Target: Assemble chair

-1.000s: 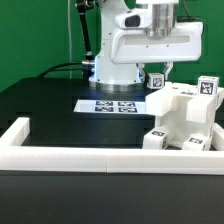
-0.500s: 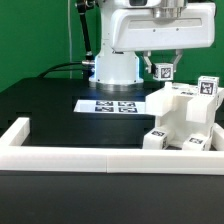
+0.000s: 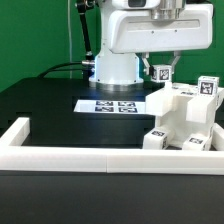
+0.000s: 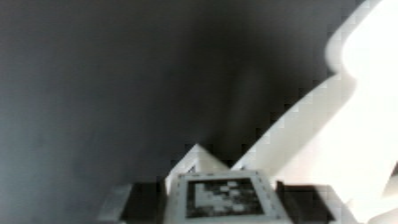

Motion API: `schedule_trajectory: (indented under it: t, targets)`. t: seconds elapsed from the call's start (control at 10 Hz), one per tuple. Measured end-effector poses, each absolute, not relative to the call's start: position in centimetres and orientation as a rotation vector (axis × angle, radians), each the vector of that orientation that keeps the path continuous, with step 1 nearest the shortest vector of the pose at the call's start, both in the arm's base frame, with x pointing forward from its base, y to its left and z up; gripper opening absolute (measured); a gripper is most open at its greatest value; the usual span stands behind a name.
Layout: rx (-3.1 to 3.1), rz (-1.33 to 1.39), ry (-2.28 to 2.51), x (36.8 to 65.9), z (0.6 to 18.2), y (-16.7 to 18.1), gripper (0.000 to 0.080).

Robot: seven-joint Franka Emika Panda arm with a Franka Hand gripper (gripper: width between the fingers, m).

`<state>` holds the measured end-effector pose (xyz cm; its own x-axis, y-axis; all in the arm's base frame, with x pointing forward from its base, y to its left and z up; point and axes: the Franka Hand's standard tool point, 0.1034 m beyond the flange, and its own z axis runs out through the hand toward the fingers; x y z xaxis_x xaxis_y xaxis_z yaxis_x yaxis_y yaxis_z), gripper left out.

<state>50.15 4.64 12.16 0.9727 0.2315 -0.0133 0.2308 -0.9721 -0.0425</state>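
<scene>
Up high, the white two-finger gripper [image 3: 161, 66] clamps a small tagged white plastic part [image 3: 160, 73] above the stepped white plastic chair [image 3: 185, 120]; the marker board [image 3: 112, 104] lies flat on the black table [image 3: 50, 100].

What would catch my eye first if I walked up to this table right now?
Probably the big white robot arm looming at the top of the exterior view, its gripper holding a small tagged white part in the air. Just below, at the exterior view's right, sits the blocky, stepped white chair dotted with black-and-white tags. The marker board lies flat on the black table, behind a long white border rail.
</scene>
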Motion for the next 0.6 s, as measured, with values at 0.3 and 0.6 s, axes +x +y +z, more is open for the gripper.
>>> schedule_trajectory:
  t: [0.3, 0.6]
  targets:
    - [-3.092, 0.000, -0.375, 53.2, 12.8, 4.7, 0.0290]
    - [-3.093, 0.005, -0.372, 53.0, 12.6, 4.6, 0.0290]
